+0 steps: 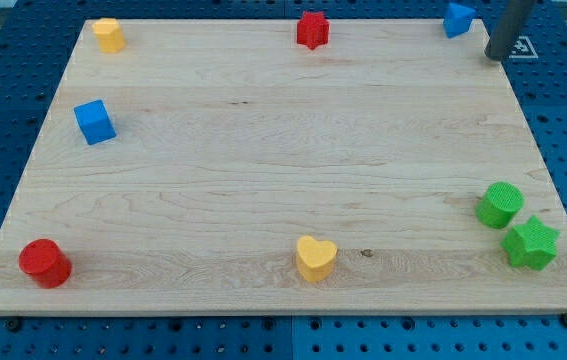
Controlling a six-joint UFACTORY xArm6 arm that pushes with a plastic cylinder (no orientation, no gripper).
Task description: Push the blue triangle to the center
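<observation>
Eight blocks sit on a pale wooden board [283,170], which lies on a blue pegboard table [3,110]. The blue triangle [457,18] rests at the far right corner, close to the board's far edge and well away from the middle. My tip [499,56] stands just to the right of it, near but apart, with a narrow strip of board between them; the dark rod rises from there out of the view's top. The arm carries no claw, only this rod, so it has hold of nothing.

Along the far edge, a red star [312,30] sits a little right of halfway, and a yellow block [109,34], whose shape I cannot make out for certain, sits at the far left corner. A blue cube [94,121] lies on the left side, nearer than the yellow block.

At the near left corner stands a red cylinder [44,263]. A yellow heart [315,258] lies close to the near edge, about halfway across. On the right side, towards the near corner, a green cylinder [500,205] and a green star [530,243] sit just beside each other, the star nearer and slightly further right; whether they touch I cannot tell.
</observation>
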